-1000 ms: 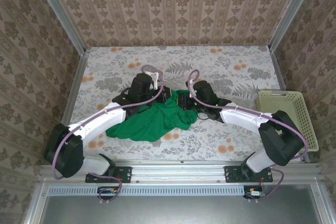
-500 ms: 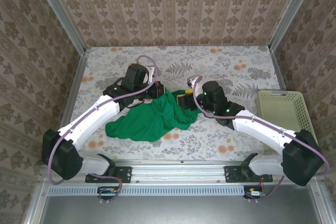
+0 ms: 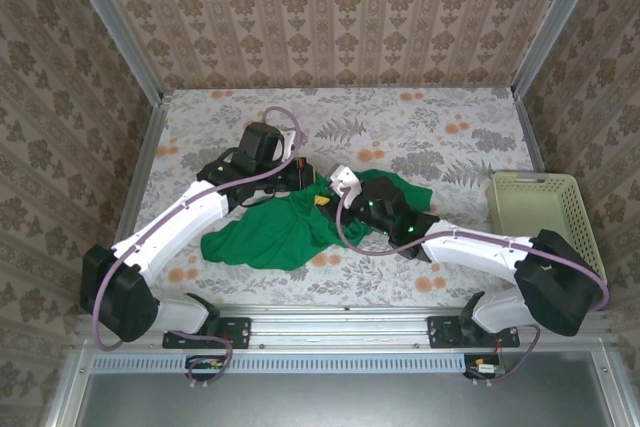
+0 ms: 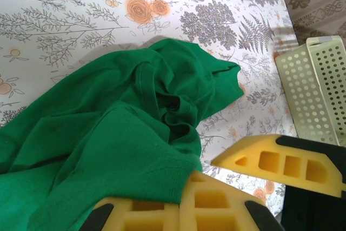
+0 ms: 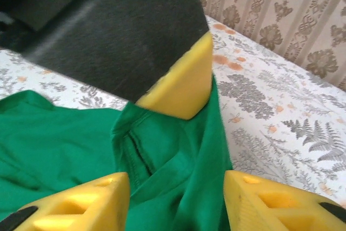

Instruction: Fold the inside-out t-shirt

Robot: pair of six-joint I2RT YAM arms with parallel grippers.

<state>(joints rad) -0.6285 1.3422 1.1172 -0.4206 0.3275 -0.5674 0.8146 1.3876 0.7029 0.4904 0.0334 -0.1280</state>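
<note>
The inside-out t-shirt (image 3: 270,237) lies bunched in a wrinkled heap just to the 6 o'clock side of the middle of the desk (image 3: 430,127). No fold shows, and by my judgement it has been neither spread flat nor turned. At its 1 o'clock edge the left gripper (image 4: 178,212) is clenched on a hem. Just beside it, the right gripper (image 5: 175,198) stands released, jaws straddling the cloth. The whole folding is left.

Bright, even, diffuse from above — no glare. Faint soft shadow on the table (image 4: 227,127) at the 3 o'clock edge of the t-shirt (image 4: 108,133), darker shade deep in its folds. Sharp overhead; in the right wrist view, blurred at 11 o'clock, soft on the near fingers (image 5: 81,201) — crisp beyond.
</note>
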